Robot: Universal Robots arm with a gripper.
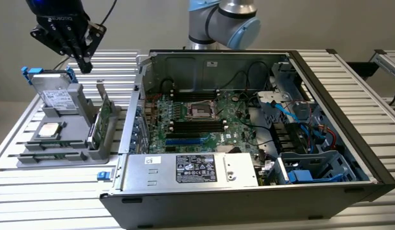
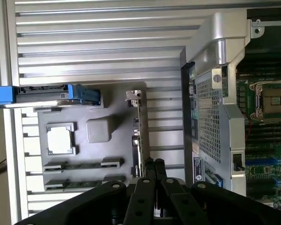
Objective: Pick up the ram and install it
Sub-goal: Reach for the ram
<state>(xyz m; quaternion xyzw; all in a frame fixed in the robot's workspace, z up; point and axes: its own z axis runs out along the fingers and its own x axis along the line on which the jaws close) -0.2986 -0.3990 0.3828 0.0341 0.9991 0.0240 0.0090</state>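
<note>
Ram (image 2: 82,165), likely light, stiff and fragile, best pinched by its long edges, lies slotted in the tray (image 1: 57,164) as the clenched, empty gripper (image 1: 84,65) hangs above that tray.

Arm (image 1: 223,21) cut off by top edge. Hard drive (image 2: 42,94) cropped at picture edge. Power supply label (image 1: 196,168) text unreadable. Gripper (image 2: 153,164) linkage hides tray (image 2: 117,105) corner.

Bright, even light; glare on ribbed table (image 2: 107,47); soft shadow inside computer case (image 1: 210,67).
</note>
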